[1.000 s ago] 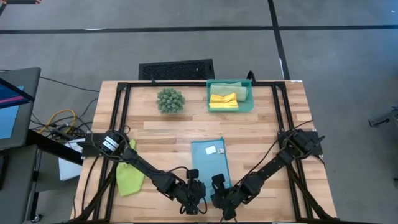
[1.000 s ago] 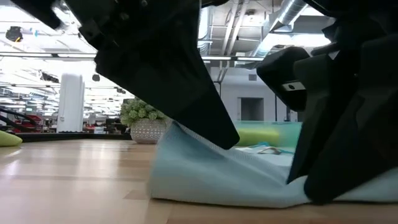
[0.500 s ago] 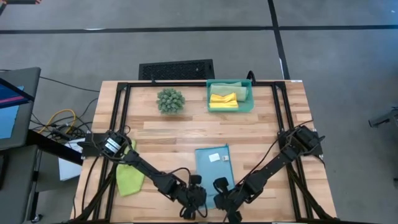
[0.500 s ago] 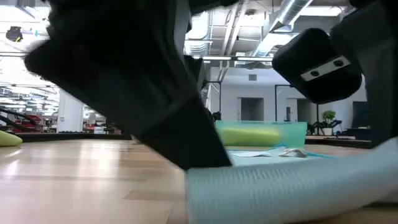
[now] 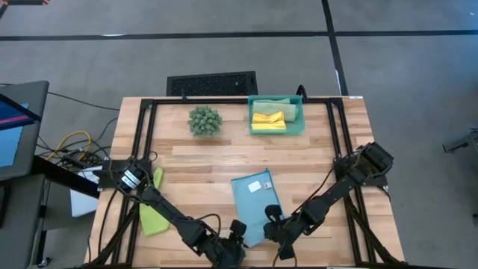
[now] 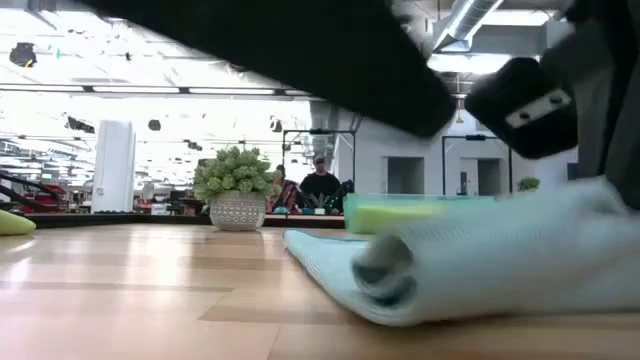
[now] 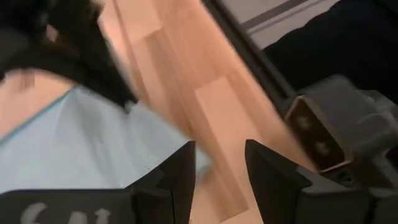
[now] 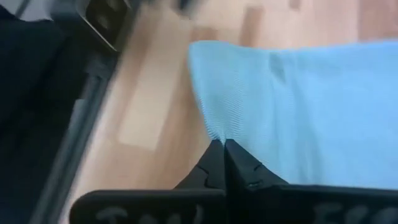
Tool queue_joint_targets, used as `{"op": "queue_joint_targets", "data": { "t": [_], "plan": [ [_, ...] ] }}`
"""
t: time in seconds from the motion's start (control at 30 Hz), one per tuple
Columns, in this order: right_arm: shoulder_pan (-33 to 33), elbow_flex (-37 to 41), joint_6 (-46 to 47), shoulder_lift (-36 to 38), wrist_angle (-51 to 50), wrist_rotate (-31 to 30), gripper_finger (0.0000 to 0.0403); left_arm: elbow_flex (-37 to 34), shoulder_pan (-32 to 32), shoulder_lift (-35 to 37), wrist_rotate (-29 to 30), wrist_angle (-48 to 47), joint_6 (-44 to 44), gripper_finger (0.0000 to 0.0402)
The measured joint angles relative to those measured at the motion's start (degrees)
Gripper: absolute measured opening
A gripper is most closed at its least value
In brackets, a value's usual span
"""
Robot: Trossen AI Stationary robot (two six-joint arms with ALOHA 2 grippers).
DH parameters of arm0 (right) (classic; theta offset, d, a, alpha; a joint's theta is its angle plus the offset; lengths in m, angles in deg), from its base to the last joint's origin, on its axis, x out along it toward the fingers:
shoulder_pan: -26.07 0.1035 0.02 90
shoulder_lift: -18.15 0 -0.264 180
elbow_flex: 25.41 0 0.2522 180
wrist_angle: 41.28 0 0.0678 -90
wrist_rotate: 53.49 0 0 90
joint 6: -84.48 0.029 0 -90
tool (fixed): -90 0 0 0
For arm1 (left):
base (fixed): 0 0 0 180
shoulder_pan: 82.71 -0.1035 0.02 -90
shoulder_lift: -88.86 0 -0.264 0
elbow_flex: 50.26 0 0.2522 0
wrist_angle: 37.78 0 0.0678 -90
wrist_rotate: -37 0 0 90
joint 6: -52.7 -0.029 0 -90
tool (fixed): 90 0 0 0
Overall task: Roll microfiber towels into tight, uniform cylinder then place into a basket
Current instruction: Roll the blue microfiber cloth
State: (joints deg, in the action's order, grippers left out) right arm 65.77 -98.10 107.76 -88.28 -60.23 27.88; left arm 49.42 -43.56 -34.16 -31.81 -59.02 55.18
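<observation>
The light blue towel lies skewed on the wooden table, with its near end curled over into a loose roll. My right gripper is shut on the towel's near right edge. My left gripper stands open at the near left of the towel; in its wrist view, bare wood shows between its fingers and the towel lies beside them. The teal basket at the far edge holds a yellow towel and a sage green one. A lime green towel lies at the left, under the left arm. My right gripper pinches the light blue towel's edge between its two fingertips, close to a corner. The fingers slant down at it from the table's near right. The cloth puckers toward the tips. Its near end is raised and curled over while the rest lies flat on the wood.
A spiky green plant ball in a pot stands far left of the basket. A black slotted grille lies beyond the table's far edge. Black frame rails run along the table's sides. A person sits far behind in the room.
My right gripper has risen and gone slightly toward the table's right edge, drawing the towel's near right edge with it. The towel has turned askew and its near end has curled over into a loose roll. My left gripper has risen, tilted up and drawn back toward the table's near edge.
</observation>
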Motion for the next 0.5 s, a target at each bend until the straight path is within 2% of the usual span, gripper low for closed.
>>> {"op": "queue_joint_targets", "data": {
  "t": [0.17,0.33,0.5],
  "plan": [
    [-0.67,6.58,1.48,3.41,10.00,0.90,0.0015,0.01,0.30,0.00,3.90,0.90,-0.66,0.0132],
    [-2.69,11.29,4.22,4.16,14.12,2.12,0.0012,-0.16,-1.31,-0.26,5.14,1.96,0.68,0.0132],
    [-4.27,12.16,4.24,4.06,15.38,4.37,0.0010,-0.16,-3.22,-2.55,5.42,6.08,0.74,0.0132]
  ]
}}
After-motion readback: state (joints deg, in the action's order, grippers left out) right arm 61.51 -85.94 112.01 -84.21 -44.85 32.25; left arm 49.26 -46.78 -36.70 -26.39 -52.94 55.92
